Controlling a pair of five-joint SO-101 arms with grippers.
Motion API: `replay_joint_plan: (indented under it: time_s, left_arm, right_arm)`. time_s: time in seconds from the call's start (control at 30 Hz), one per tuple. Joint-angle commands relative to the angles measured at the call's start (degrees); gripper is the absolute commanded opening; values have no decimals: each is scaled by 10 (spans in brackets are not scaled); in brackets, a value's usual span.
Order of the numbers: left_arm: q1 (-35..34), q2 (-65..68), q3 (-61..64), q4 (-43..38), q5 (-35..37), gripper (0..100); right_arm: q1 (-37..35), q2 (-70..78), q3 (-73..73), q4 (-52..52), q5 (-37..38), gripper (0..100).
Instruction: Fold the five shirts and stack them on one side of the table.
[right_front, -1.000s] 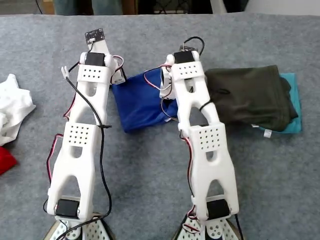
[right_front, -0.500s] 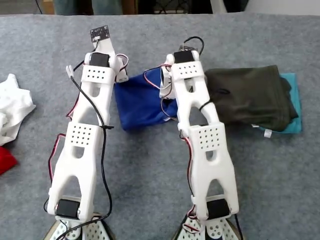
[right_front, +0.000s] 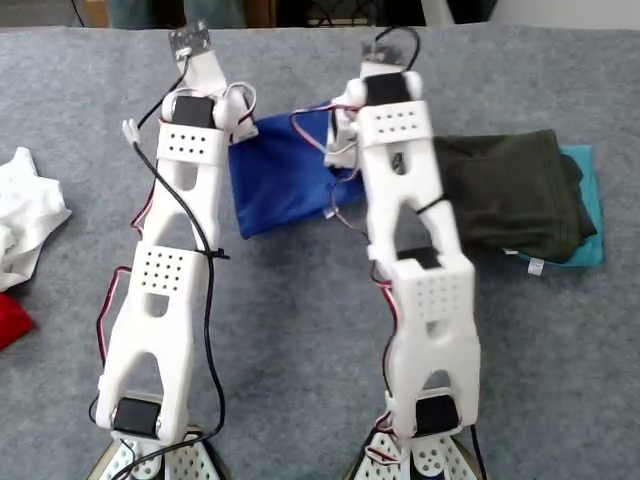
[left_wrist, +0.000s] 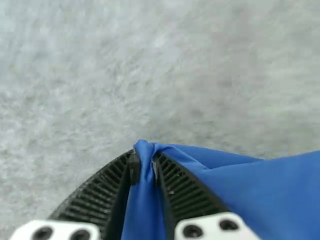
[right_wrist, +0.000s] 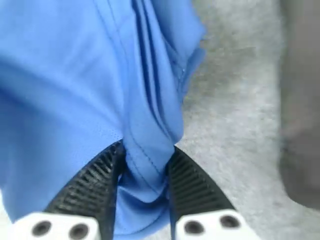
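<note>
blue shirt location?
High view: blue shirt at the far middle of the table, beside the dark green shirt; left gripper and right gripper each grip it.

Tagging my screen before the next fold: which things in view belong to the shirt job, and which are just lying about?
Job: blue shirt, pinched by the left gripper and right gripper; dark green shirt, folded, lying on the teal shirt; crumpled white shirt; red garment at the table's edge.
Lying about: grey table cover, just the work surface.
</note>
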Motion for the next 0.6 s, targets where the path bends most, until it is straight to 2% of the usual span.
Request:
replay_joint_plan:
  time_s: [0.0, 0.17, 0.37, 0.57]
  left_arm:
    - [29, -77, -32, -12, 5, 27]
    - [88, -117, -29, -55, 5, 29]
    - [159, -115, -18, -192, 5, 29]
    - [225, -98, 73, -328, 4, 29]
  right_arm:
    - [28, -142, 53, 5, 12, 15]
    - [87, -263, 135, 4, 41, 15]
    - [213, -339, 166, 2, 102, 15]
    - [328, -338, 168, -14, 145, 15]
